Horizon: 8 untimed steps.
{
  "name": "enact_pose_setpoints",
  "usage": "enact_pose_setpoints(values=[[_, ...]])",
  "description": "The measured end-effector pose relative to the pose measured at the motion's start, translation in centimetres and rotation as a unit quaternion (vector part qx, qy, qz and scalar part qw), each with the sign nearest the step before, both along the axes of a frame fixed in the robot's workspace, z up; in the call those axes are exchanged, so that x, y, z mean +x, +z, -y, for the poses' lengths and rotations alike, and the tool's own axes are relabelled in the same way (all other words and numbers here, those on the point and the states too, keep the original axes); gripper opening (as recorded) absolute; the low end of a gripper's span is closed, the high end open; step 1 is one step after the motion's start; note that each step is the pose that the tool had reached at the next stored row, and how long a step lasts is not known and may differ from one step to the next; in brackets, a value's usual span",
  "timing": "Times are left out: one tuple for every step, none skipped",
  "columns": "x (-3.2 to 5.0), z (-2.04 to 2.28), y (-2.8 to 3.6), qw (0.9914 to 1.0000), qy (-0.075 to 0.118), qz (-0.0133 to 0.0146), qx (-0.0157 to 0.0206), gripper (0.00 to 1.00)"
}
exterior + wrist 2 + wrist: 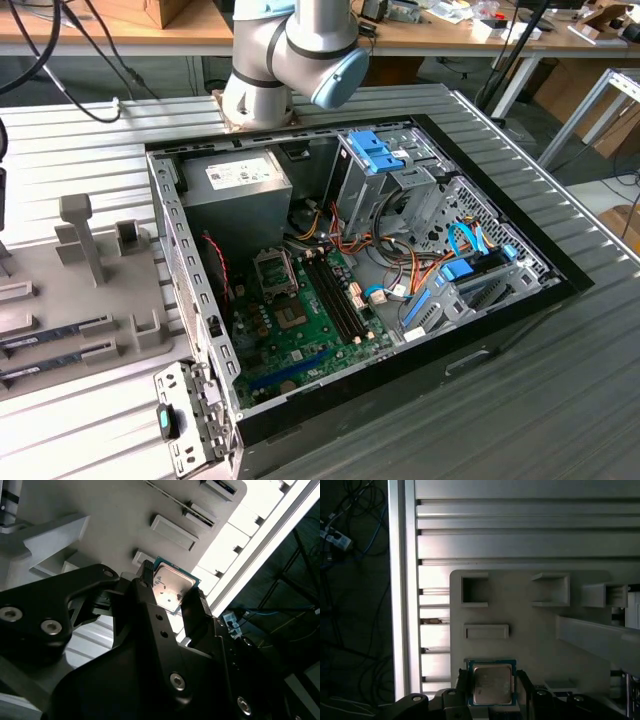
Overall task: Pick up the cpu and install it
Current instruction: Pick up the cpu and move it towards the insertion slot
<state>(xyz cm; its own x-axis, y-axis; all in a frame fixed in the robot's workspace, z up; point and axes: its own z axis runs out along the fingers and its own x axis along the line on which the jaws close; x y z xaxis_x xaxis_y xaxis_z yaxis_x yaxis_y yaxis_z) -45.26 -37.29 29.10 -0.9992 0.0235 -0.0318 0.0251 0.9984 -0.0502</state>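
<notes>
- The gripper (491, 686) sits low over the grey fixture plate (535, 635), which lies on the ribbed metal table (520, 530).
- The cpu (491, 682) is between its fingers (521, 689), silvery top facing up, green rim visible in both wrist views.
- The fingers are narrow, pressed against two opposite edges of the cpu.
- In the exterior view the open computer case (500, 290) lies beside the plate, and its motherboard (300, 330) is exposed.
</notes>
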Motion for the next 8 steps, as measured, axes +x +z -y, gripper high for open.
enact_pose_setpoints(values=[[0.0, 0.0, 0.1, 1.0, 0.0, 0.0, 0.0, 0.47], [0.0, 0.0, 0.17, 1.0, 0.0, 0.0, 0.0, 0.47], [0.0, 0.0, 0.25, 1.0, 0.0, 0.0001, 0.0001, 0.47], [0.0, 0.0, 0.32, 1.0, 0.0, 0.0001, 0.0, 0.47], [0.0, 0.0, 0.37, 1.0, 0.0, 0.0001, 0.0, 0.47], [0.0, 0.0, 0.39, 1.0, 0.0, 0.0001, 0.0001, 0.47], [0.0, 0.0, 0.43, 1.0, 0.0, 0.0001, 0.0, 0.47], [0.0, 0.0, 0.46, 1.0, 0.0, 0.0001, 0.0, 0.47]])
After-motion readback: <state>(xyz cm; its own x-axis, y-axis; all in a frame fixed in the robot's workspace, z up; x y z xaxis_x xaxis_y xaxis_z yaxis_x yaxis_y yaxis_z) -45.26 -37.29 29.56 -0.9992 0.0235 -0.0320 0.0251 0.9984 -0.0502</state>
